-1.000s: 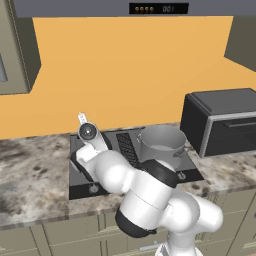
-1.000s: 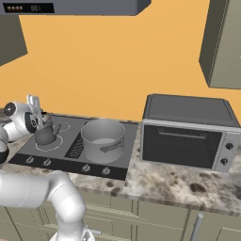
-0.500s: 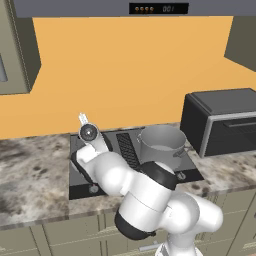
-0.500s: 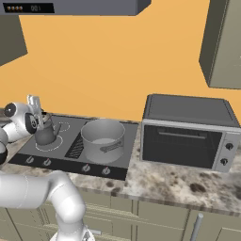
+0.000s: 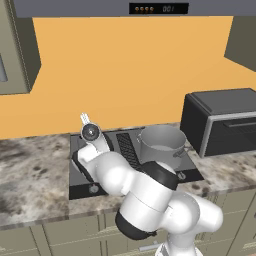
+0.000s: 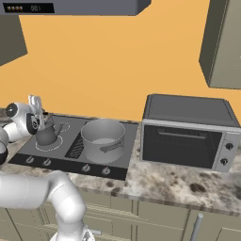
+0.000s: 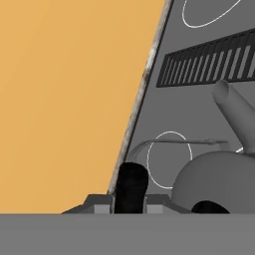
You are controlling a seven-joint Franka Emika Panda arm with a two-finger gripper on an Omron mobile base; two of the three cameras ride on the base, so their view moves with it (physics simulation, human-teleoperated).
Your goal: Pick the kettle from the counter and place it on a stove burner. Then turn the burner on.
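A grey kettle stands upright on the large white-ringed burner at the front left of the dark stove. My gripper hovers just above and to the left of it, near the orange wall. Its fingers are around the kettle's black handle. In the hand view the black handle rises between the parted fingers, beside the kettle's domed body, with the spout pointing away. The gripper also pokes up above my wrist in the left base view. Four knobs line the stove front.
A steel pot occupies the right side of the stove. A dark toaster oven stands on the stone counter to the right. The black grille splits the cooktop. Wall cabinets hang above at both sides.
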